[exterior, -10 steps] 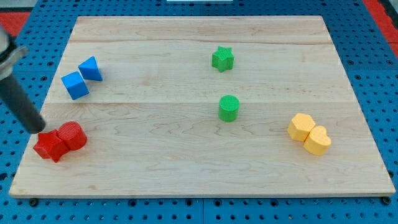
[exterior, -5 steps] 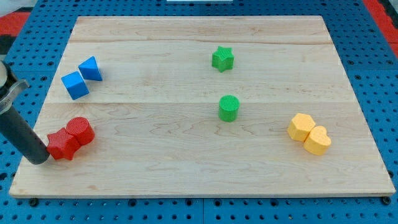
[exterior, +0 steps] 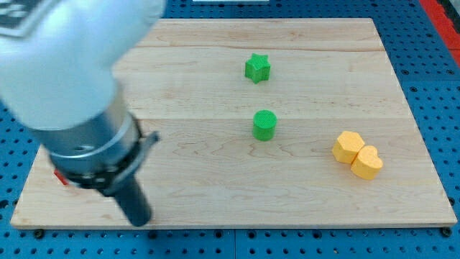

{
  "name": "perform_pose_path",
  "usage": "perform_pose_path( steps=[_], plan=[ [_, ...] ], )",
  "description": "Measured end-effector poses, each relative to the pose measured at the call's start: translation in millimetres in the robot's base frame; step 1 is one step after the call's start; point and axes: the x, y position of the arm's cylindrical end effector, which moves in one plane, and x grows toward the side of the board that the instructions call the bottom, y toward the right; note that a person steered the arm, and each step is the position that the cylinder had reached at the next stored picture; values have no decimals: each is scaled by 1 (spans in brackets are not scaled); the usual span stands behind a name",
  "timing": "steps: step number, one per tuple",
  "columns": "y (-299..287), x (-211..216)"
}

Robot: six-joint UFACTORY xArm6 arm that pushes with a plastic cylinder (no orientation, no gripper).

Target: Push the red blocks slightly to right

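Blue perforated panel (exterior: 431,86) surrounds a pale wooden board (exterior: 215,180) that carries the blocks. The arm's large white and grey housing (exterior: 65,79) fills the view's upper left, blurred, and covers that whole corner of the board. From it the dark rod (exterior: 129,198) descends to my tip (exterior: 141,221), which rests near the board's bottom edge at the view's lower left. No jaws exist on this rig; the arm ends in the bare rod, so no open or closed state applies. Of the red blocks, only a small red sliver (exterior: 60,178) shows, at the housing's lower left edge, to the left of my tip and slightly above it; its shape cannot be made out, nor whether one block or two lie there. Contact between tip and red is not visible. To the right of my tip and above it stands the green cylinder (exterior: 264,124), with the green star (exterior: 256,67) farther toward the view's top. Well to the right lie the yellow hexagonal block (exterior: 348,147) and the yellow heart (exterior: 367,162), touching one another.
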Motion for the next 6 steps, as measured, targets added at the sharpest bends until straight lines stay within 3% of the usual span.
perform_pose_path(
  steps=[1, 4, 5, 6],
  plan=[
    [41, 0],
    [75, -2],
    [132, -22],
    [153, -61]
  ],
)
